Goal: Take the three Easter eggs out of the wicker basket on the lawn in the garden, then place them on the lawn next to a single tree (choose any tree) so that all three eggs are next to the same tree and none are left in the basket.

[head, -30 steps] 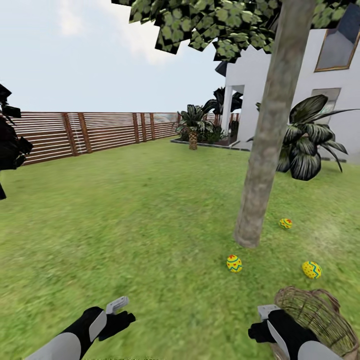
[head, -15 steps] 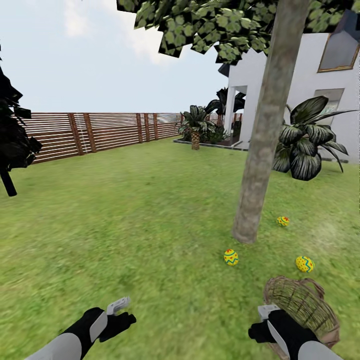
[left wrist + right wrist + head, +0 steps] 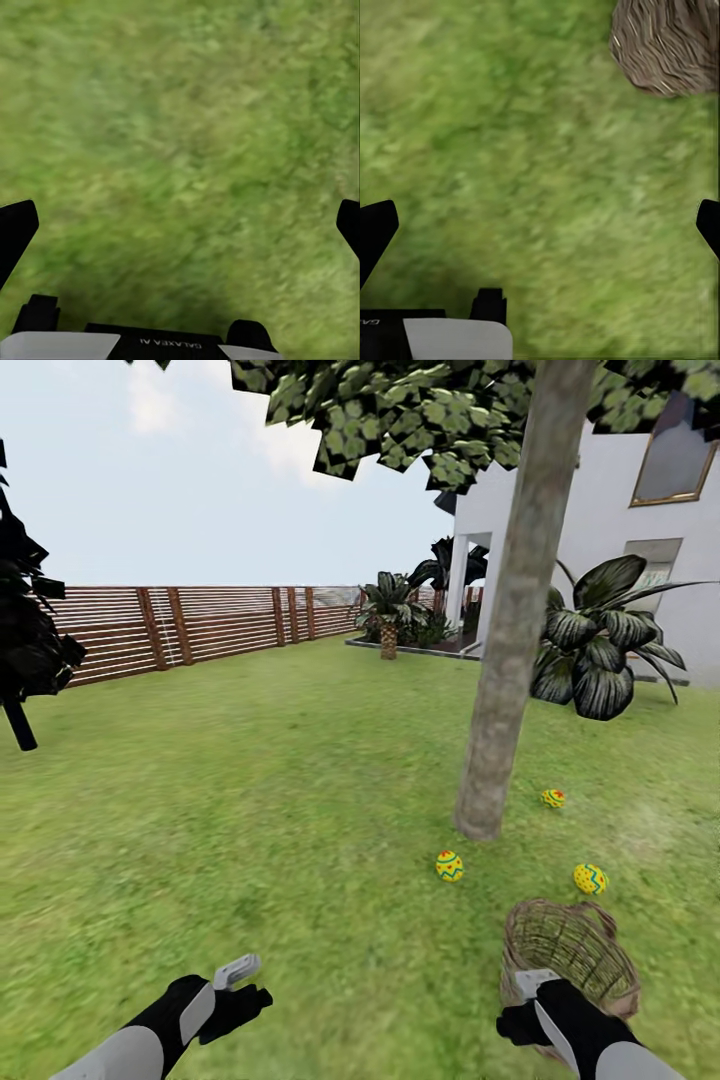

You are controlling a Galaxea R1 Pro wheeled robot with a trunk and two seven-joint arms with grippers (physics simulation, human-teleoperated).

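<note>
1. Easter eggs lie on the lawn [image 3: 250, 790] around the foot of the tree [image 3: 500, 690]; we describe the scene from left to right.
2. At the far left we see an all-black tree [image 3: 25, 630], and behind it a brown slatted fence [image 3: 200, 625] runs along the back of the grass.
3. Low in the head view our left gripper [image 3: 240, 985] hangs over bare grass. In the left wrist view its fingers [image 3: 15, 232] stand spread wide at the two edges, with nothing but turf between them.
4. Farther back, a short palm [image 3: 388, 615] stands by the white house [image 3: 610, 550].
5. The first egg [image 3: 449, 865] lies just in front of the trunk's base, slightly to its left.
6. The second egg [image 3: 553, 798] sits just beside the trunk on its right.
7. The third egg [image 3: 590, 878] lies near the tree, farther right, just beyond the wicker basket [image 3: 568, 955].
8. The basket rests on the grass, and we see no egg inside it.
9. Our right gripper [image 3: 530, 1010] hangs just in front of the basket; the right wrist view shows its fingers [image 3: 375, 232] released and wide apart over grass, with the basket's weave [image 3: 667, 45] nearby.
</note>
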